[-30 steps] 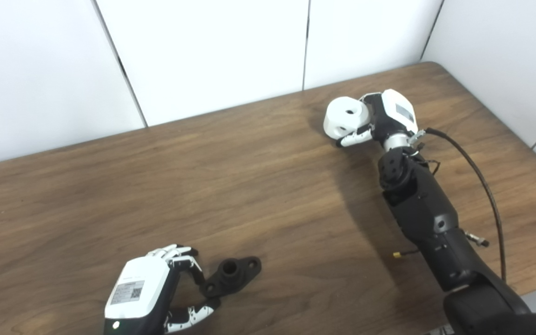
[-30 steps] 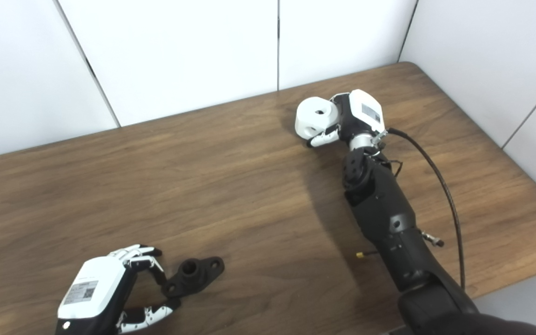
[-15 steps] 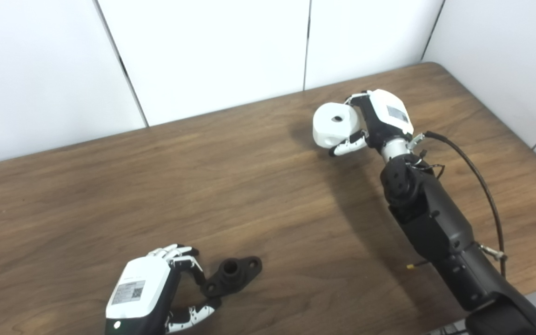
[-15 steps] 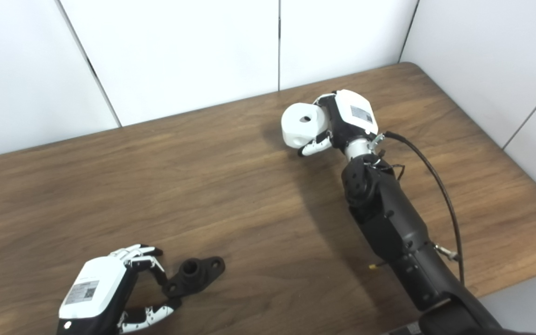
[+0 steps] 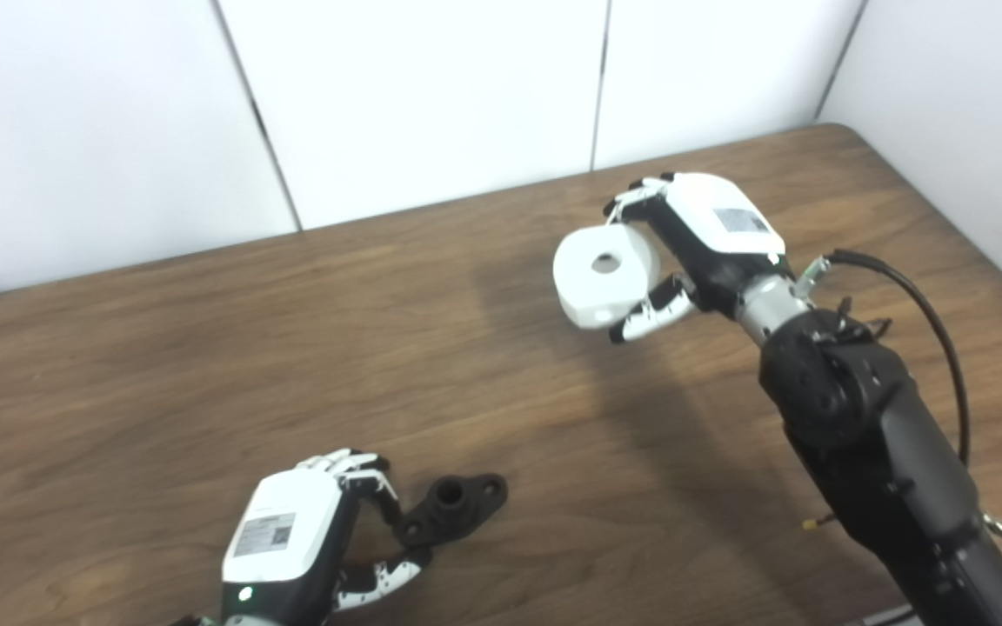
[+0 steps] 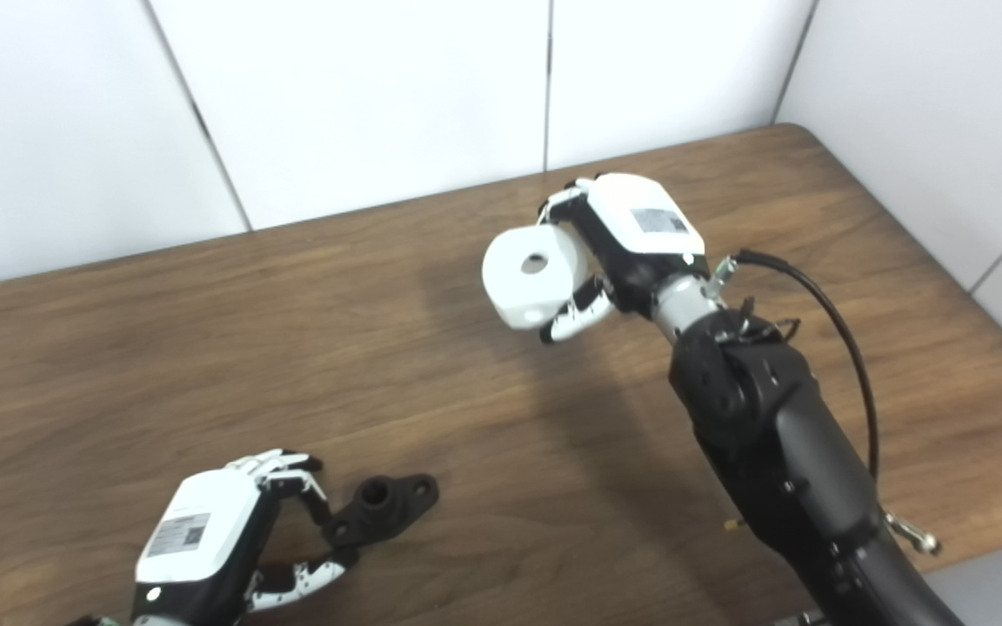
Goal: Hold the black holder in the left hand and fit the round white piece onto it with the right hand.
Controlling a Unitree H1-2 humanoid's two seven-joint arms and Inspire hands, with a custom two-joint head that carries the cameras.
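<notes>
Transport step in hand, judged from layout: white piece must travel to the holder, bore lined up over the holder's raised centre boss before lowering. Advisable to lift and steady the holder first, boss pointing up, so the two parts meet in the air rather than sliding on the counter [image 5: 162, 348].

Near left: left hand [image 5: 292, 543] low over the counter, fingers curled, fingertips and thumb pinching the near-left lug of the black holder [image 5: 456, 507]. Holder appears to rest flat on the wood, central socket facing up, a mounting hole visible in the far lug. Grip covers one end only; holder may pivot when raised.

Far right: right hand [image 5: 701, 239] raised clear of the counter, fingers on the far side and thumb on the near side of the round white piece [image 5: 605, 274]. Piece firmly enclosed, centre hole facing up and towards the camera. Piece and holder well apart. Shadow of the right arm falls on the wood between them.
</notes>
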